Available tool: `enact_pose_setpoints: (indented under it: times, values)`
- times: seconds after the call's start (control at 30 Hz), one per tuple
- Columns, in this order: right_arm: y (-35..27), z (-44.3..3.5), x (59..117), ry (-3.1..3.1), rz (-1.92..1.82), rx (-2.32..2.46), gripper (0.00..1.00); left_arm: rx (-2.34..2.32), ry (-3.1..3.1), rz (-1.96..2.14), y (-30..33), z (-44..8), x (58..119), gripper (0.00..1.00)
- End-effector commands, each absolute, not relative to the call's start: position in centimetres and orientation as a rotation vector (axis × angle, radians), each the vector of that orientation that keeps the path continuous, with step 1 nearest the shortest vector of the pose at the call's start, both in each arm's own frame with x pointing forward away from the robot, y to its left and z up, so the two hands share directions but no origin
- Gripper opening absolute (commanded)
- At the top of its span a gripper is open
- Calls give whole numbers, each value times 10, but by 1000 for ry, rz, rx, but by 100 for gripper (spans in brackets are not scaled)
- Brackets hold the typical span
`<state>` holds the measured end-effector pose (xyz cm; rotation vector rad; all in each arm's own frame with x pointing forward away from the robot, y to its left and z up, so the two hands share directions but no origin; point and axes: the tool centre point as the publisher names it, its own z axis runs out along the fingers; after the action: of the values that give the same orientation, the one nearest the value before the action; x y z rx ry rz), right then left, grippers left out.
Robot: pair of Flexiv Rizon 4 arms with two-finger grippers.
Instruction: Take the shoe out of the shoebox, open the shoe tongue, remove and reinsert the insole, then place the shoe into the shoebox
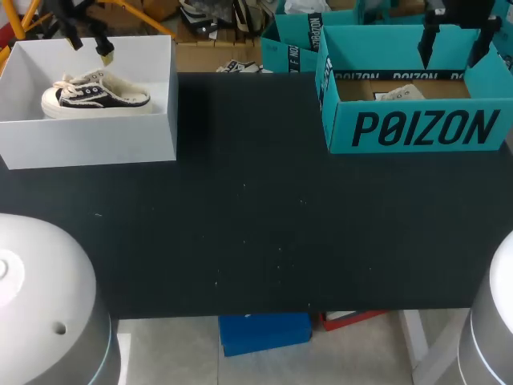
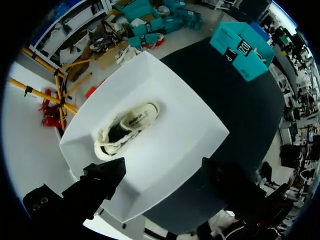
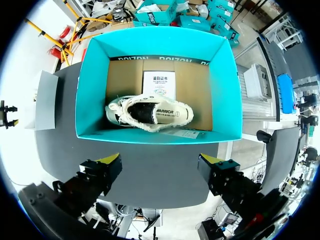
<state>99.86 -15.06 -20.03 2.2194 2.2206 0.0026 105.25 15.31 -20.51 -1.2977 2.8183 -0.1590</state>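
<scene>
A black table [image 1: 256, 224] stretches before us, with an open box at each far corner.

At the far left sits a white cardboard shoebox [image 1: 88, 144]. Inside it a black-and-cream canvas sneaker [image 1: 100, 95] stands upright on its sole, with its pale toe cap pointing left. Our left gripper [image 1: 90, 46] hangs above the far edge of this box and touches nothing. In the left wrist view the same sneaker [image 2: 127, 130] lies on the white box floor [image 2: 175, 150], ahead of the gripper. The two dark fingers [image 2: 107, 175] stand wide apart and empty (their yellow tips do not show here).

At the far right sits a teal cardboard shoebox [image 1: 417, 128] with a brown floor. A cream sneaker with a dark opening [image 1: 398, 93] peeks over its near wall. Our right gripper [image 1: 454, 40] hangs above the far side of this box. From the right wrist we look straight down into the teal box [image 3: 95, 75]. The cream sneaker [image 3: 150, 112] lies lengthwise, left to right, near the box's near wall. A white printed paper card [image 3: 159, 84] lies flat just beyond the sneaker. The yellow-tipped fingers [image 3: 107, 167] are spread wide with nothing between them, well above the shoe.

Both shoes are inside their boxes.
</scene>
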Motion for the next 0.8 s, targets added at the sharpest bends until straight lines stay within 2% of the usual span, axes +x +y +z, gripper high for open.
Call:
enact_pose_setpoints:
  times: [0.03,0.2,0.8]
  values:
    - [-150,-200,999,2221,1,2220,100,-694,3067,-112,157,-218,1074,100]
    - [-150,-200,999,2221,1,2220,100,-473,3167,-113,165,-226,1091,100]
    - [-150,-200,999,2221,1,2220,100,-473,3167,-113,165,-226,1091,100]
